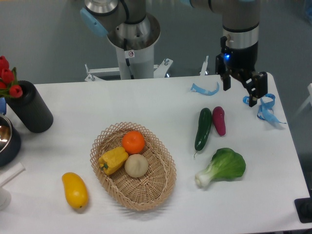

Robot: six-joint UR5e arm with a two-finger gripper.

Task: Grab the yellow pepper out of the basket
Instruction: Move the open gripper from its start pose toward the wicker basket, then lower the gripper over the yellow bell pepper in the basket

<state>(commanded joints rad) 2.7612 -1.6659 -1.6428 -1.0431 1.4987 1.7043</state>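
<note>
The yellow pepper (113,159) is lumpy and lies at the left inside the oval wicker basket (155,187), next to an orange (133,142) and a round beige ball (136,165). My gripper (239,95) hangs open and empty above the table's far right part, well away from the basket. Its two dark fingers stand apart with nothing between them.
A smooth yellow mango-like fruit (74,190) lies left of the basket. A cucumber (203,128), a purple eggplant (219,120) and a bok choy (223,167) lie at the right. Blue tape pieces (265,109) lie under the gripper. A black cylinder (30,107) with red flowers stands at the left.
</note>
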